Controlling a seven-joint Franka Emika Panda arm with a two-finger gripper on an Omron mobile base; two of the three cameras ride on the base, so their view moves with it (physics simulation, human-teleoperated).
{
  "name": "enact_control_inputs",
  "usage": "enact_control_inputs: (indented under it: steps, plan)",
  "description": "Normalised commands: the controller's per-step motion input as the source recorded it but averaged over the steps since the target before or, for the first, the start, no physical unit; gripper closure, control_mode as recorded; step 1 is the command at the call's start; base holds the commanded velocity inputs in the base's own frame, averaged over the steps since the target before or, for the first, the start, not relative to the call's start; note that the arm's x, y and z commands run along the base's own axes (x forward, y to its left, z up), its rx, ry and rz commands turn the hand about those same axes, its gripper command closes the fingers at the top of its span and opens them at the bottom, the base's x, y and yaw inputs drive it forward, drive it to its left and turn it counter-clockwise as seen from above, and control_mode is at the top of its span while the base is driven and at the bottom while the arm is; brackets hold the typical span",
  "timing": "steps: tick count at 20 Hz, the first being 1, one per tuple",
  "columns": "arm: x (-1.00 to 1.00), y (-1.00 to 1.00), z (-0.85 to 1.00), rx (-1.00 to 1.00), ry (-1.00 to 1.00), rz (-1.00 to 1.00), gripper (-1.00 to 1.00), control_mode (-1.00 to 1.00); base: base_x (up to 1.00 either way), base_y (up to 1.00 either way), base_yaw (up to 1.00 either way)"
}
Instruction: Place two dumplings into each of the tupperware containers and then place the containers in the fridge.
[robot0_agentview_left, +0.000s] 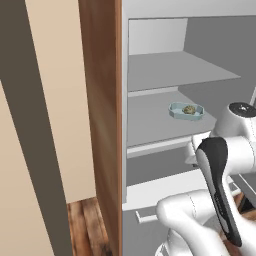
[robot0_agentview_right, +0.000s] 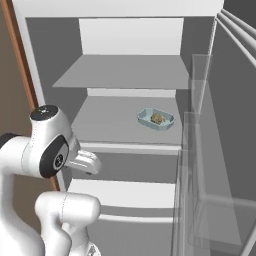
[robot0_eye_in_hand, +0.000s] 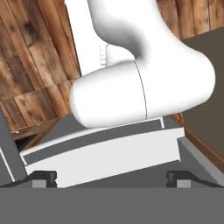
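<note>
Pale blue container (robot0_agentview_right: 156, 119) on fridge (robot0_agentview_right: 125, 80) shelf, arm folded low, end effector (robot0_eye_in_hand: 111, 177) spread wide, grasping nothing

The white arm (robot0_agentview_left: 220, 170) is folded up close over its own base, its dark-jointed elbow raised and the forearm doubled back downward. In the hand view the gripper (robot0_eye_in_hand: 111, 177) points down toward the robot's lower body, its two dark fingertips (robot0_eye_in_hand: 43, 176) spread wide apart with nothing between them.

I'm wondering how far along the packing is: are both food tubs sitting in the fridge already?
No, the middle shelf of the fridge carries just the pale blue container, with a dumpling inside it.
</note>
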Motion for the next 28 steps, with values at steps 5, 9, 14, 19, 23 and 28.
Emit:
enact_control_inputs:
  steps: [5,9,14,19,23,28]
  plan:
    - [-0.3,0.08,-0.16,0.0,-0.1,0.01,-1.0,1.0,-0.23,0.03,0.01]
    - [0.0,0.0,0.0,0.0,0.0,0.0,-1.0,1.0,-0.83,0.0,0.0]
    - [0.0,0.0,0.0,0.0,0.0,0.0,-1.0,1.0,-0.8,-0.03,-0.05]
    - [0.0,0.0,0.0,0.0,0.0,0.0,-1.0,1.0,-0.81,-0.19,-0.2]
    - [0.0,0.0,0.0,0.0,0.0,0.0,-1.0,1.0,-0.87,-0.05,-0.31]
    - [0.0,0.0,0.0,0.0,0.0,0.0,-1.0,1.0,-0.78,-0.02,-0.39]
